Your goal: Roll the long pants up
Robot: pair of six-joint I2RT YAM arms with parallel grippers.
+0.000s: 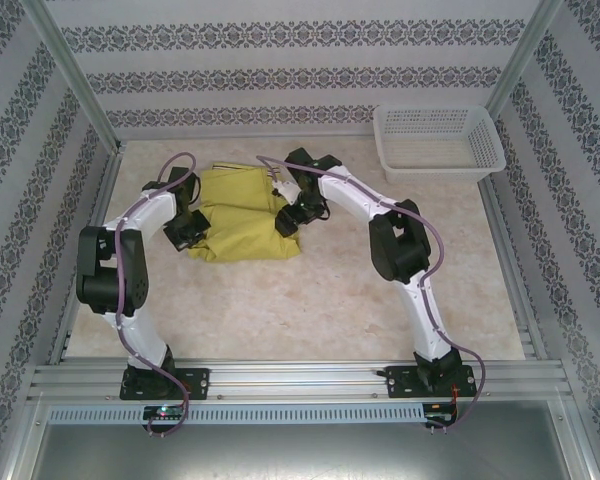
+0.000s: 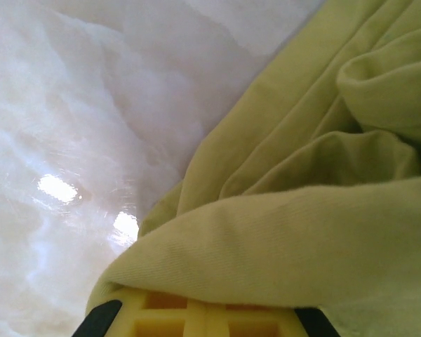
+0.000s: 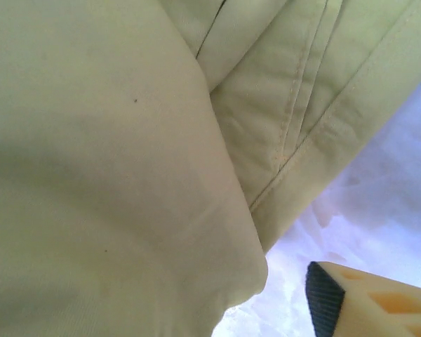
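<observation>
Left tool (image 2: pixel 196 317) clamped on a fold of the long pants (image 2: pixel 302 232), right tool (image 1: pixel 288 222) spread, empty, at their opposite edge

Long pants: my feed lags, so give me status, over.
Left fingers shut on yellow-green cloth long pants, bunched. Right fingers open, one covered by cloth. White plastic mesh basket far corner, not in the way.

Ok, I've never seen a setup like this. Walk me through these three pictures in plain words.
Two white robot arms are bolted to the near edge of a table. One picture looks down from above; the other two come from cameras on each wrist. On the table lie folded yellow-green long pants and a white basket. The left hand is shut, apparently pinching the pants' edge. The right hand is open at the cloth's edge, one finger covered by it, the other over bare table, holding nothing.
</observation>
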